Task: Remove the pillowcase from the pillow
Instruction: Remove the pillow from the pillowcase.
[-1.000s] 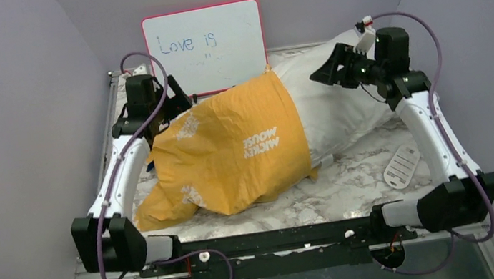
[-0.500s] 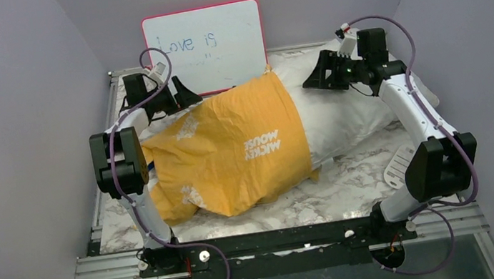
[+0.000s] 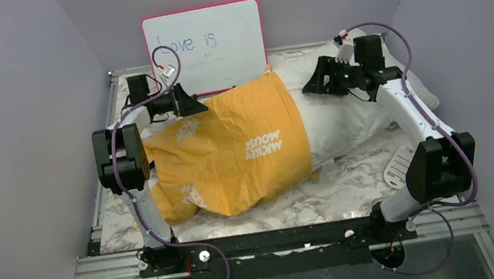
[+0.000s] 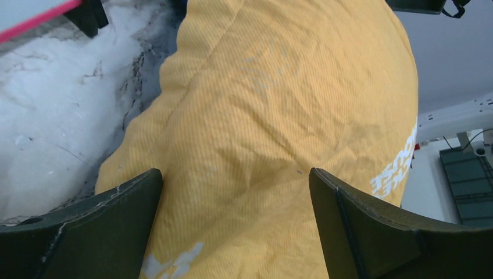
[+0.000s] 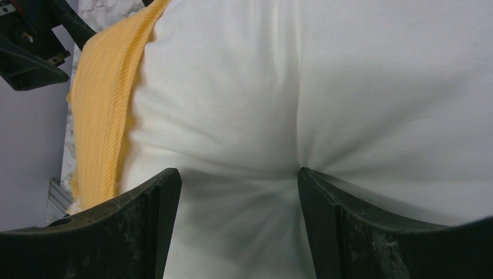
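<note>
The pillowcase (image 3: 231, 149), yellow-orange face up with white "Mickey Mouse" lettering, covers the left part of the white pillow (image 3: 348, 108), whose right half sticks out bare. My left gripper (image 3: 185, 103) is open at the case's back edge, left of its middle, its jaws pressed against the orange fabric (image 4: 279, 116). My right gripper (image 3: 316, 81) is open and pushed into the bare pillow (image 5: 279, 93), which dimples at the fingertips (image 5: 308, 174). The case's hem (image 5: 102, 116) shows at the left of the right wrist view. The blue face is hidden.
A pink-framed whiteboard (image 3: 205, 44) reading "Love is" stands at the back, just behind the left gripper. A small white slotted disc (image 3: 400, 166) lies on the marble table (image 3: 338, 199) at the right. Purple walls close in on both sides.
Both elbows have moved forward and inward. The left gripper moved right onto the pillowcase's back edge. The right gripper moved left and down onto the bare pillow.
</note>
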